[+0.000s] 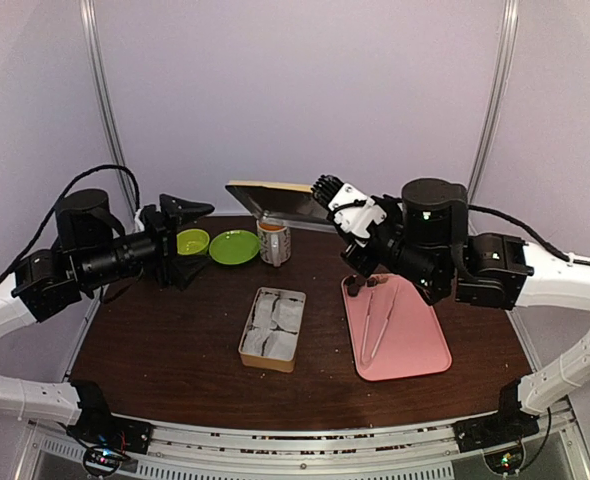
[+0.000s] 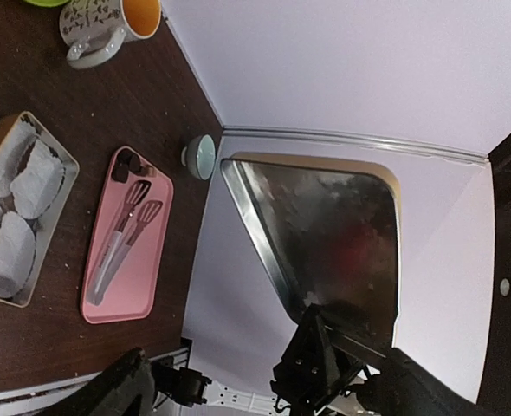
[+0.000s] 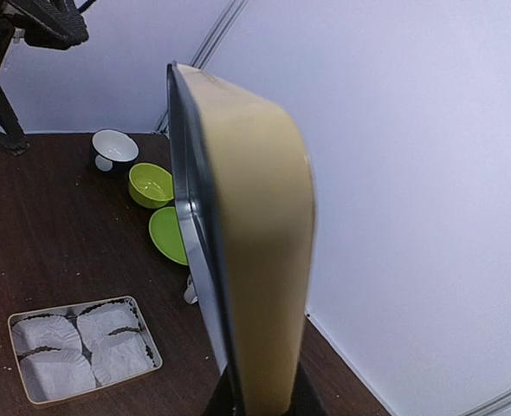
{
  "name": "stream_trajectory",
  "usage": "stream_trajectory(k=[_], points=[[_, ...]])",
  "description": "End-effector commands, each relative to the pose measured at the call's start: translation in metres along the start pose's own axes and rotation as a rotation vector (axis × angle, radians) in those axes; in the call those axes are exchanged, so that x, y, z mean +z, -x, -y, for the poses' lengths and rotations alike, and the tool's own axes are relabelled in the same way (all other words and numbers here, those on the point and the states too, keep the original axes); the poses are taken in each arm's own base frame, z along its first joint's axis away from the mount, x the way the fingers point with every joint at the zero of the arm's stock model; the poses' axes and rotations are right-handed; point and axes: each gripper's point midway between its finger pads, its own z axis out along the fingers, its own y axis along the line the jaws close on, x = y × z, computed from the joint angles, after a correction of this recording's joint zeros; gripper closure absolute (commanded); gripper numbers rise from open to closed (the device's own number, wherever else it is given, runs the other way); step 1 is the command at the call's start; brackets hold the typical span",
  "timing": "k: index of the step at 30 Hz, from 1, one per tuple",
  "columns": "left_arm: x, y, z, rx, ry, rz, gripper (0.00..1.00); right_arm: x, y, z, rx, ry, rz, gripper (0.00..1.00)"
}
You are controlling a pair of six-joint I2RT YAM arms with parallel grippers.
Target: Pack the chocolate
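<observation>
The chocolate [image 1: 355, 288] is a few tiny dark lumps at the far end of a pink tray [image 1: 410, 345], next to metal tongs [image 1: 375, 320]. It also shows in the left wrist view [image 2: 131, 162]. The tan tin base [image 1: 273, 328] holds white paper cups. My right gripper [image 1: 325, 205] is shut on the tin lid [image 1: 275, 198] and holds it raised above the table's back. In the right wrist view the lid [image 3: 255, 260] stands edge-on in my right gripper [image 3: 255, 403]. My left gripper [image 1: 189, 240] is open and empty at the left. It faces the lid's shiny inside [image 2: 333, 225].
A mug [image 1: 273, 240], a green plate [image 1: 234, 247] and a green bowl [image 1: 192, 241] stand at the back of the brown table. A small white bowl [image 2: 199, 156] sits near the tray's far end. White walls enclose the table.
</observation>
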Motion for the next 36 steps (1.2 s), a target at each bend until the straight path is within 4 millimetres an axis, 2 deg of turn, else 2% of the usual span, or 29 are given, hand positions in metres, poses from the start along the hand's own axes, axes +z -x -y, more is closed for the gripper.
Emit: stream_trajectory(k=[1,4,6,9,13,19,22,26,36], points=[[0.013,-0.026,0.019,-0.188,-0.005,-0.154,0.08,-0.008,0.014,0.005,-0.052,-0.043,0.039,1.0],[0.025,-0.039,0.03,-0.213,-0.025,-0.214,0.15,-0.004,0.014,-0.002,-0.1,-0.061,0.03,1.0],[0.028,-0.042,0.037,-0.221,-0.038,-0.222,0.15,-0.001,0.012,-0.005,-0.129,-0.08,0.017,1.0],[0.027,-0.037,0.044,-0.225,-0.062,-0.194,0.14,0.002,0.011,-0.011,-0.167,-0.098,0.0,1.0],[0.028,-0.032,0.036,-0.261,-0.055,-0.166,0.12,0.004,0.012,-0.021,-0.208,-0.09,0.001,1.0],[0.021,-0.027,0.045,-0.306,-0.137,-0.152,0.12,0.008,0.008,-0.027,-0.242,-0.099,-0.018,1.0],[0.019,-0.022,0.036,-0.314,-0.099,-0.114,0.12,0.007,0.009,-0.033,-0.258,-0.085,-0.012,1.0],[0.025,-0.024,0.027,-0.348,-0.059,-0.122,0.16,0.006,0.013,-0.04,-0.293,-0.08,0.002,1.0],[0.029,-0.022,0.004,-0.404,-0.006,-0.085,0.4,0.014,0.006,-0.058,-0.443,-0.098,-0.023,0.99]])
